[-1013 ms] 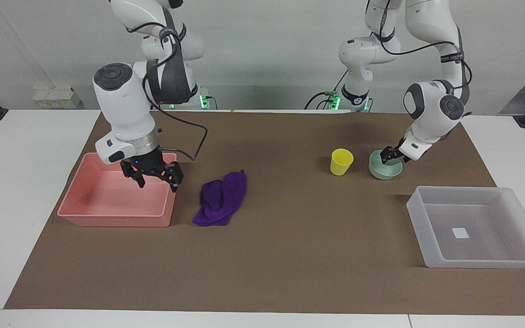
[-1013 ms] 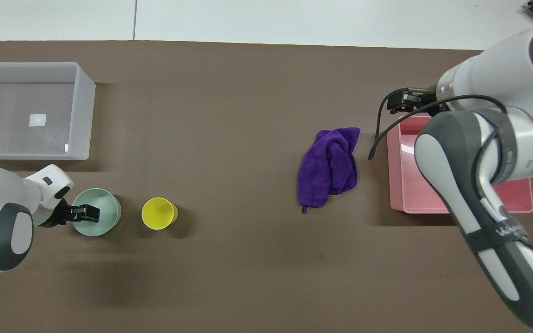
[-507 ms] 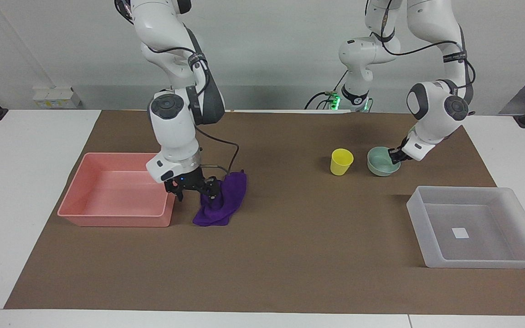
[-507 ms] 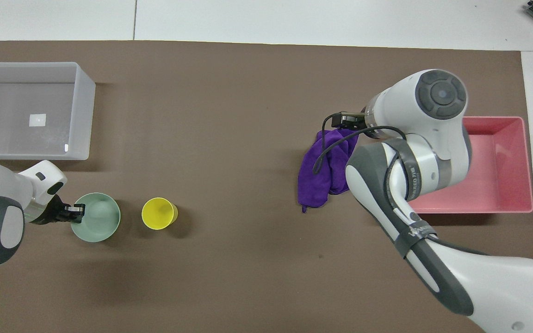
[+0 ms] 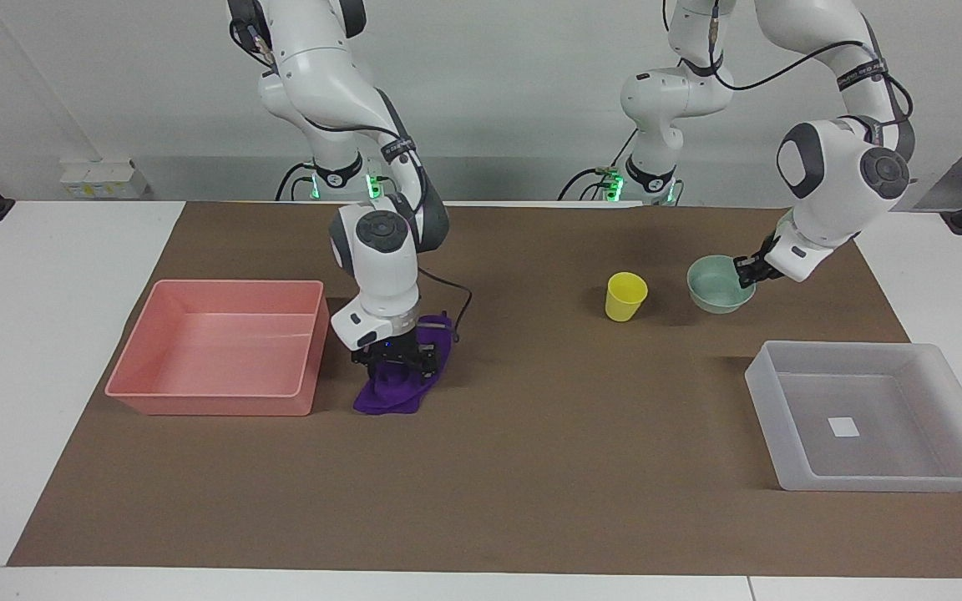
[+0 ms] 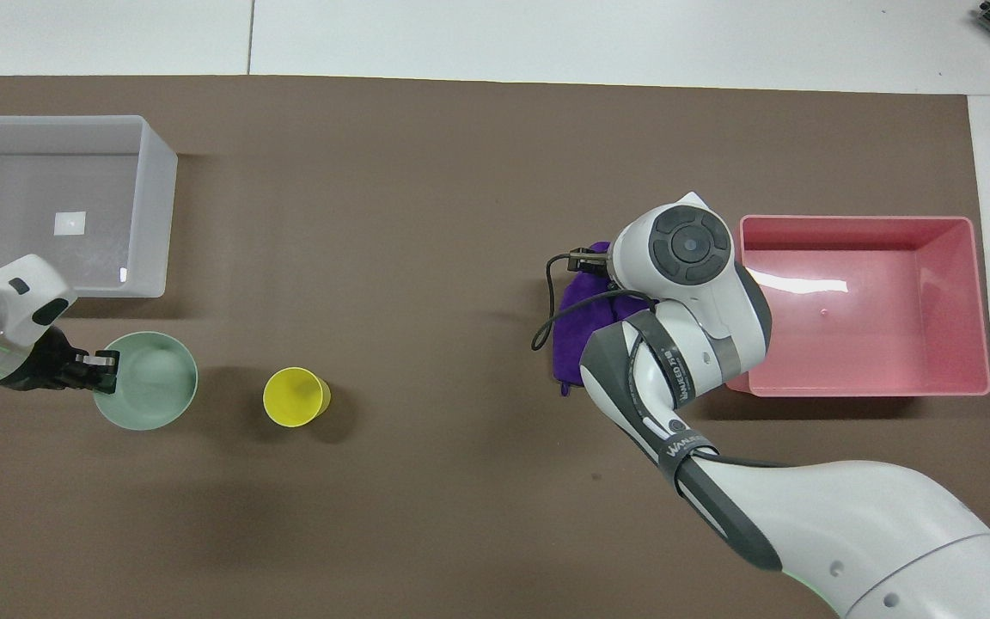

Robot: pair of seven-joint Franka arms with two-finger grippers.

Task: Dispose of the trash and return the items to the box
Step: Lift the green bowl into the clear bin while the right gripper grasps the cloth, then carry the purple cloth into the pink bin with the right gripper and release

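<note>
The purple cloth (image 5: 389, 398) lies crumpled on the brown mat beside the pink tray; it also shows in the overhead view (image 6: 575, 320), partly covered by the arm. My right gripper (image 5: 396, 364) is down on the cloth with its fingers spread open. My left gripper (image 5: 750, 270) is shut on the rim of the mint-green bowl (image 5: 716, 285) and holds it a little above the mat, beside the yellow cup (image 5: 625, 296). In the overhead view the left gripper (image 6: 105, 371) holds the bowl (image 6: 151, 389) just short of the translucent box (image 6: 157, 206).
The pink tray (image 5: 210, 402) stands toward the right arm's end of the table. The translucent box (image 5: 865, 482), with a white sticker inside, stands toward the left arm's end. The yellow cup (image 6: 296, 396) stands upright on the mat.
My right gripper moved from over the pink tray to the cloth and came down on it. My left gripper closed on the bowl's rim and lifted it toward the box.
</note>
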